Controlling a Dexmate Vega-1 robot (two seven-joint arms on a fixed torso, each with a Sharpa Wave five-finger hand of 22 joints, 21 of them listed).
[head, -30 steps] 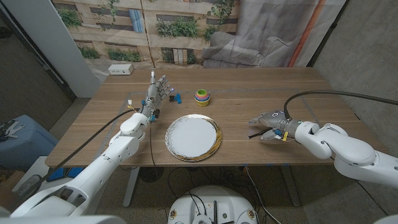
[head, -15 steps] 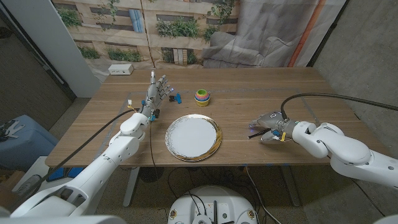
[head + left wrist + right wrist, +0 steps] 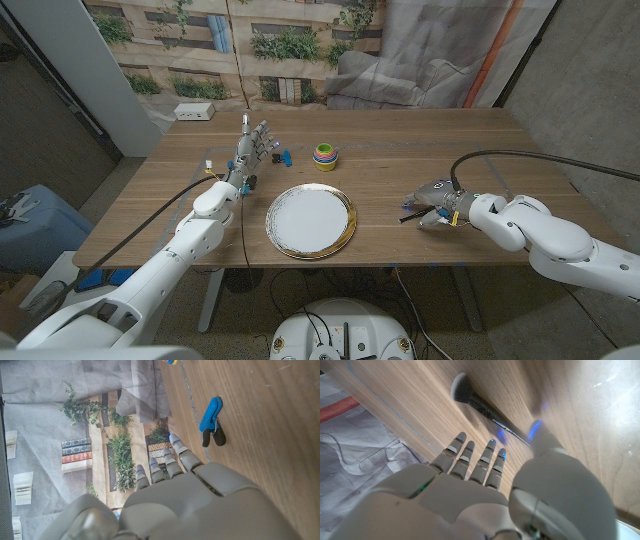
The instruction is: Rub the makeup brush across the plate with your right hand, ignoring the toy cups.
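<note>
The table (image 3: 400,150) and what stands on it read the same across the last second: your plate (image 3: 311,221), white with a gold rim, sits at the near middle, the stacked toy cups (image 3: 325,155) beyond it toward the far side, and a blue clip (image 3: 283,156) just beside your left hand (image 3: 253,146), which stands upright with fingers together and extended, holding nothing, and has not moved. The change is on the right: your right hand (image 3: 432,203) has slid a little toward the plate and dropped lower over the makeup brush (image 3: 479,403), and its fingers now hang closer around the handle than a second ago. In the right wrist view the brush lies flat on the wood, bristle head away from the palm, dark handle running under the fingertips (image 3: 461,439) and toward the thumb. The fingers are spread and slightly curled, apart from the thumb; I cannot tell whether any tip touches the handle yet, and nothing shows a pinch. Judgement: you are in the reach-to-grasp step; the brush is not lifted and lies well right of the plate, so no rubbing has begun. Next you likely need thumb and fingers to close on the handle.
</note>
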